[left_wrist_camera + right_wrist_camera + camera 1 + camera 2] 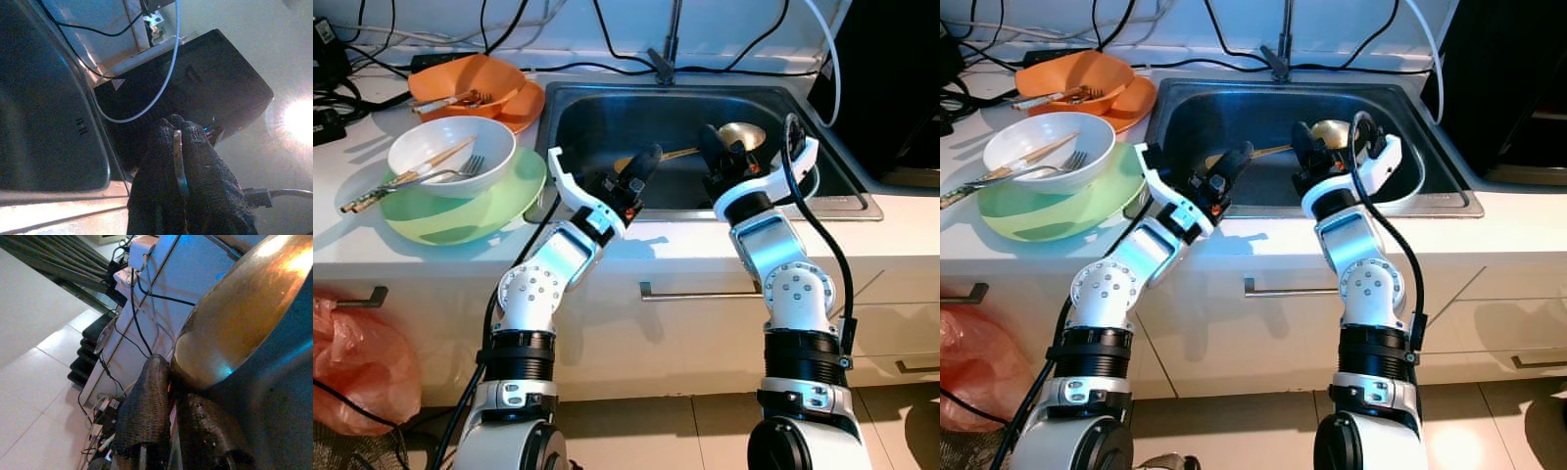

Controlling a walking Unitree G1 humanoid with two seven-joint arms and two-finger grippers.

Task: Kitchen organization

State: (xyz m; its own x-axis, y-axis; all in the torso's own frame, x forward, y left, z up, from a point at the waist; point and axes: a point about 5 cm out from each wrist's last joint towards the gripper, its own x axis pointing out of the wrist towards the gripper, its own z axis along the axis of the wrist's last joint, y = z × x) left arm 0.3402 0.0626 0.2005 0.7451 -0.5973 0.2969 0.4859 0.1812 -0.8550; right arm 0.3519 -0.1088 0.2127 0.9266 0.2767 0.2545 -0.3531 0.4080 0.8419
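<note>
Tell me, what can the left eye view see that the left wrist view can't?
Left eye view: a white bowl with a fork on a green plate, orange dishes, and the right end effector at a gold ladle. Left wrist view: a bright glare and, close up, the thin handle pinched in the left end effector. Both: the sink and the white cable.

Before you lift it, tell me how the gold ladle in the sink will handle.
The ladle looks like polished metal, so it is probably stiff and rather slippery. Its thin handle sits edge-on between the left gripper's fingers, so it may twist there. The broad bowl, by the right gripper, likely makes it end-heavy.
</note>
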